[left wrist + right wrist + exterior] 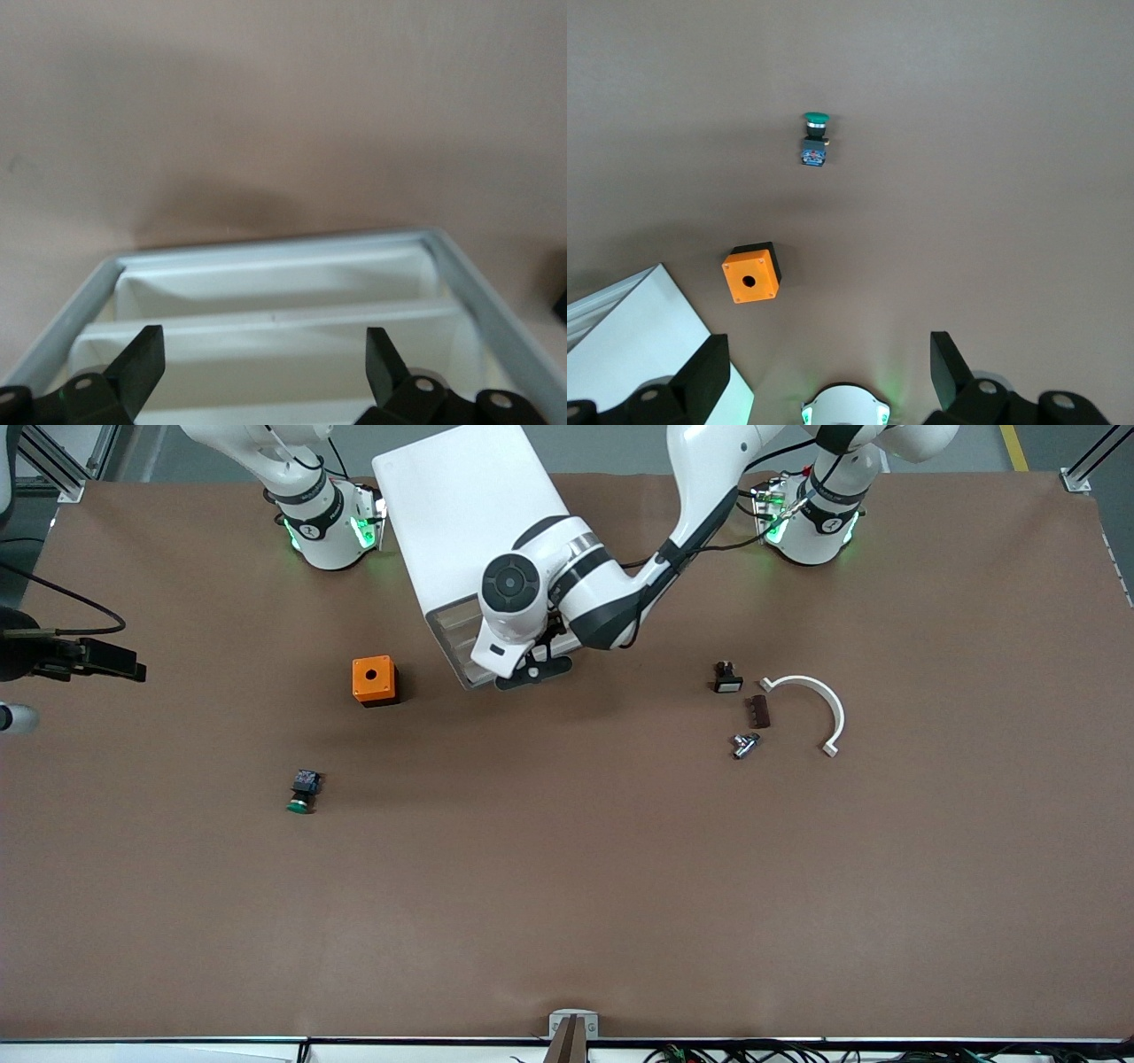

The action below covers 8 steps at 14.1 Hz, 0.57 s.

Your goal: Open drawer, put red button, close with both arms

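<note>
- Green-capped push-button with a black body point(303, 791) lies nearest the camera, toward the right arm's end of the desk point(567, 921). It is the wrong one, and picking it up by mistake is my first worry.
- Farther back at the left arm's end lie a small metal fitting point(744, 744), a dark ribbed block point(758, 710), a white plastic half-ring point(811, 707) and a small black part point(726, 677).
- An orange square box with a round hole point(374, 680) stands just beside the cabinet.
- The red button shows in no view. I cannot tell whether it lies in a drawer under the left arm point(611, 593).
- The left jaws hang spread apart, holding nothing, at the front of the white cabinet point(461, 514), whose drawers are all shut. A drawer has first to be opened before the button can go in.
- The right arm point(310, 505) waits, its right jaws wide apart and empty, high above its base.
</note>
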Each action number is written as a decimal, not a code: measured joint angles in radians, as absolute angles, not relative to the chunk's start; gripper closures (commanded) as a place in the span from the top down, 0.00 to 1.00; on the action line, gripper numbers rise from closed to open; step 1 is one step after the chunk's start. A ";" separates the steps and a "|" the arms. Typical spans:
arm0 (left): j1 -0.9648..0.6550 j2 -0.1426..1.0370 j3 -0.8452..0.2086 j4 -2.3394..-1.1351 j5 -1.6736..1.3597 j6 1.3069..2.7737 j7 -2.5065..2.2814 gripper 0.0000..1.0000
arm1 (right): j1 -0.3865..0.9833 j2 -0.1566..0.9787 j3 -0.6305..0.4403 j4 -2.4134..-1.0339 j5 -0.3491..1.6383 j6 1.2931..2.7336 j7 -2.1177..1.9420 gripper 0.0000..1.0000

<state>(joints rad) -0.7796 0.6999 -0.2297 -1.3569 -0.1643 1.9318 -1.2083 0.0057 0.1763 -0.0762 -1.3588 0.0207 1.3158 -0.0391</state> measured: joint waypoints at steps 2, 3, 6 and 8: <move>-0.726 0.680 -0.228 -1.351 -0.164 1.932 -1.208 1.00 | 0.004 0.152 -0.076 -1.360 0.021 1.312 -0.040 1.00; -0.696 0.666 -0.228 -1.349 -0.164 1.932 -1.208 1.00 | 0.004 0.139 -0.076 -1.363 0.021 1.309 -0.040 1.00; -0.612 0.623 -0.226 -1.348 -0.164 1.931 -1.208 1.00 | 0.004 0.105 -0.075 -1.378 0.022 1.299 -0.046 1.00; -0.562 0.604 -0.226 -1.348 -0.164 1.931 -1.208 1.00 | 0.003 0.101 -0.076 -1.394 0.022 1.298 -0.048 1.00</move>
<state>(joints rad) -0.5617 0.6035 -0.2255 -1.3484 -0.1643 1.9309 -1.2075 0.0032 0.1013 -0.0761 -1.3942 0.0220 1.2982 -0.0477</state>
